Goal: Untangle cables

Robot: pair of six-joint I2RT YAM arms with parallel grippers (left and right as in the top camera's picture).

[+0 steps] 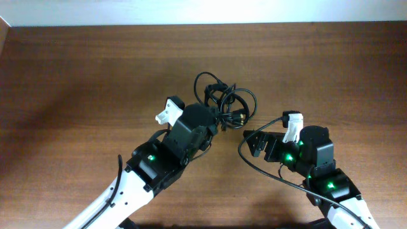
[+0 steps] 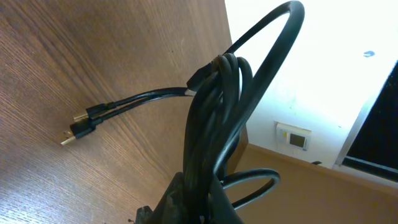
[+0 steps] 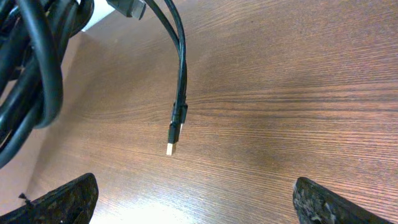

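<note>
Across the whole overhead view runs a dark brown wood-grain table (image 1: 76, 76), bare apart from the arms and one knot of cord. A pale band (image 1: 203, 11) lies beyond its far edge.

Near table centre, slightly right, sit the cables (image 1: 224, 100): thin black cords bunched in overlapping loops, with the biggest loop at the right side of the bunch. The left gripper (image 1: 215, 124) comes in from the lower left and is clamped on the near side of the bunch. In the left wrist view the cords rise straight out from btwn its jaws. Two plug ends (image 2: 79, 127) trail off to the side over the wood, gold-tipped, lying side by side.

The right gripper (image 1: 254, 143) sits just right of the bunch, not touching it. Its fingers (image 3: 65, 200) are wide apart w/ nothing btwn them. Ahead of it, two plugs w/ gold tips, one behind the other, point down at the tabletop. Can't tell whether they touch the wood.

Past the table edge, the left wrist view shows a bright white wall, a small white socket plate (image 2: 293, 137) low on it, a tan floor strip and a dark panel (image 2: 379, 118) at far right.
</note>
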